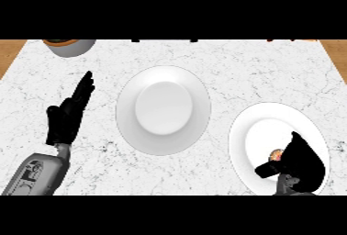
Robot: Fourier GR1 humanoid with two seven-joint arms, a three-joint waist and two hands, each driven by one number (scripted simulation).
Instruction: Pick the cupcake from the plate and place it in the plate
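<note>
Covering most of the cupcake on the lower-right plate, the right hand hides whether it is closed on it; the cake is probably light, soft and crumbly, best taken low at its sides.

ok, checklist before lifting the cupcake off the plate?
1. Right hand at the cupcake: ok, it covers most of it.
2. Grasp closed on the cupcake: cannot tell, the hand hides the contact.
3. Cupcake on the right plate: ok.
4. Centre plate free to receive: ok, nothing on it.
5. Left hand out of the path: ok, open, resting left of the centre plate.
</note>
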